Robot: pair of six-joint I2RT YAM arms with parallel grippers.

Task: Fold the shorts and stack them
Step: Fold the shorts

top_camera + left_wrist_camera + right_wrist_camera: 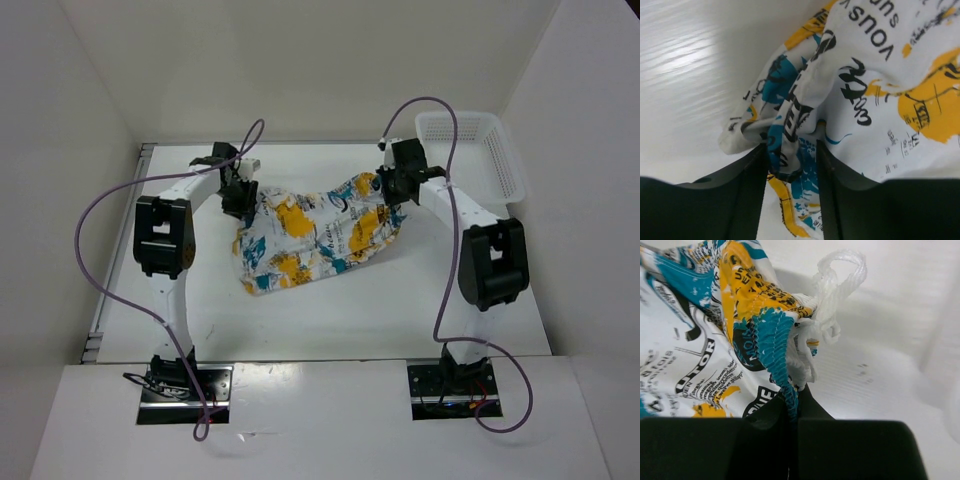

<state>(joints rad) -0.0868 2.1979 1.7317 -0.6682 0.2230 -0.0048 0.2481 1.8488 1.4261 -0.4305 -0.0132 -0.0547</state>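
The shorts (315, 235), white cloth with a teal, yellow-orange and black print, lie spread and rumpled in the middle of the table. My left gripper (238, 197) is at their left edge. In the left wrist view a thick bunched fold of the shorts (880, 100) fills the gap at the tips of the left gripper (790, 150), and creases run toward it. My right gripper (392, 190) is at their upper right corner. There the right gripper (796, 392) is shut on the teal gathered waistband of the shorts (700, 340), beside a white drawstring loop (832, 295).
A white plastic lattice basket (475, 150) stands at the back right, just behind the right arm. White walls close in the table on the left, back and right. Purple cables arch over both arms.
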